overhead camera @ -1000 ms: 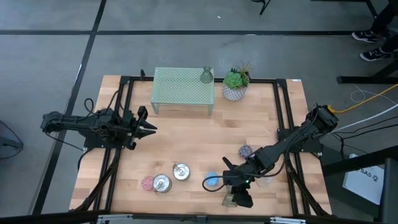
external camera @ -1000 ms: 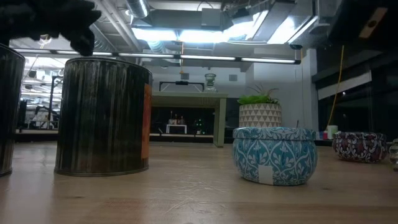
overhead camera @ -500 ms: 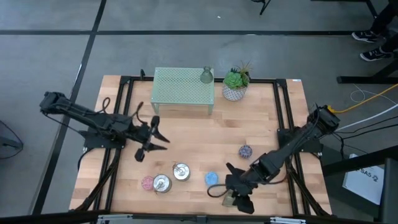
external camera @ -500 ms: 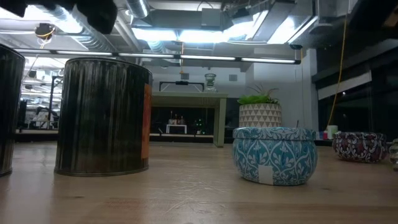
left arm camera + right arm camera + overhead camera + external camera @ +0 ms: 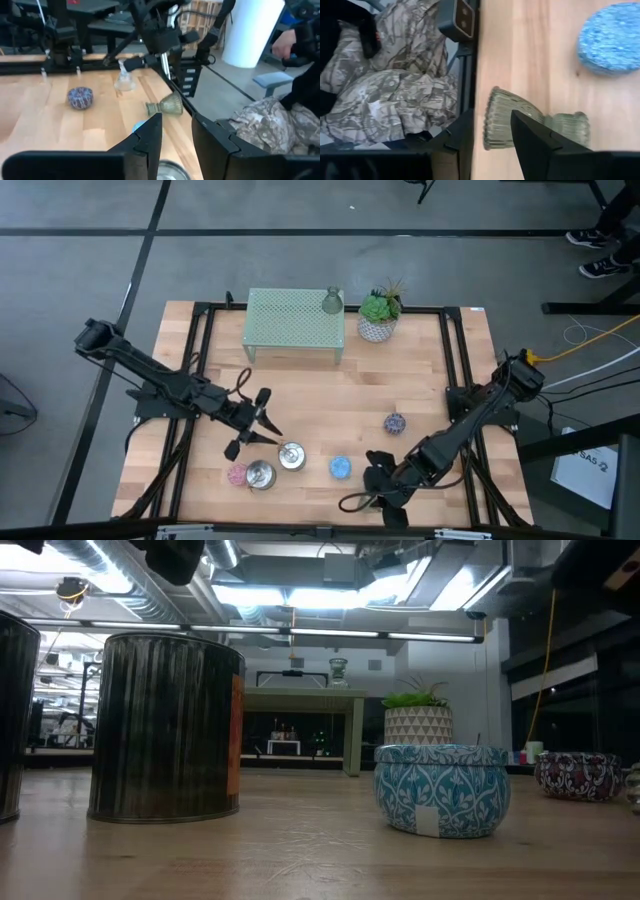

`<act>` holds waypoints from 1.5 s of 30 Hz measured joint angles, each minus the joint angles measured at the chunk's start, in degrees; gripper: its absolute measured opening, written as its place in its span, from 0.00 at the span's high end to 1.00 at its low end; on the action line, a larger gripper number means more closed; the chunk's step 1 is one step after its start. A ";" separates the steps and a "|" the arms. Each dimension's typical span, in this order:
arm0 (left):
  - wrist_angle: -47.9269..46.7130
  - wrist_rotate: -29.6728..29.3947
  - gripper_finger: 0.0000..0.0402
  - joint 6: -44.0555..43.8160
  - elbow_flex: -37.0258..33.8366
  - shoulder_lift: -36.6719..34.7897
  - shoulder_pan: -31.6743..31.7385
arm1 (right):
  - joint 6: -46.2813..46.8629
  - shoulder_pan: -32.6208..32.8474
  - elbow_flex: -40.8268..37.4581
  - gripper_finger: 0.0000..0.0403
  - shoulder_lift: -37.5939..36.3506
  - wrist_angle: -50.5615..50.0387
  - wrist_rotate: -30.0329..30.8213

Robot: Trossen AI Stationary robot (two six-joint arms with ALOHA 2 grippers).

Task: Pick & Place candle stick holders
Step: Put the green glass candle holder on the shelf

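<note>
we see the right gripper (image 5: pixel 382 492) down at the table's near edge, its jaws parted with a gap between them and straddling nothing solid yet; right ahead of it the olive-green glass holder (image 5: pixel 512 126) lies tipped on its side, flush with the table edge. that is our main worry: a round, ribbed glass piece on its side can roll, and a nudge from one fingertip instead of a square pinch would likely send it off the edge onto the patterned cloth (image 5: pixel 395 95) beside the table. the clear glass holder (image 5: pixel 123 80) stands upright close by, so a wide sweep of that arm could knock it too. the left gripper (image 5: pixel 252 427) hovers over the wood just beside the two silver metal holders (image 5: pixel 277 464), jaws apart and empty; if it drops off-centre we think it would skid a shiny can into its twin or into the pink holder (image 5: pixel 236 474) next to them. the blue holder (image 5: pixel 341 467) sits between the two arms and the purple holder (image 5: pixel 395 422) a little farther back, both free-standing. one glass holder (image 5: pixel 332 301) is on the mint-green mesh stand (image 5: pixel 293 323), near the potted plant (image 5: pixel 380 315), and a careless placement there could topple it.
</note>
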 joint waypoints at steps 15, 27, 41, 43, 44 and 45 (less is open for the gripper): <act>2.84 -0.04 0.76 0.66 0.02 4.19 -0.64 | 0.00 3.04 0.00 0.65 6.00 3.64 5.46; 2.68 -1.45 0.77 1.03 0.02 4.19 -0.64 | -5.09 2.96 -0.07 0.54 9.38 -1.89 5.84; 3.49 -2.53 0.78 1.49 0.02 4.17 -0.64 | -3.32 -0.18 5.54 0.59 4.77 -7.38 0.68; 3.45 -3.11 0.78 1.49 0.02 4.19 -0.64 | -1.09 -0.18 7.20 0.61 3.11 -12.28 0.69; 3.50 -3.15 0.78 1.49 0.02 4.19 -0.64 | 0.58 -0.13 7.89 0.62 2.24 -15.16 0.68; 3.57 -3.15 0.78 1.49 0.02 4.19 -0.64 | 2.58 -0.13 8.65 0.62 1.62 -17.94 0.68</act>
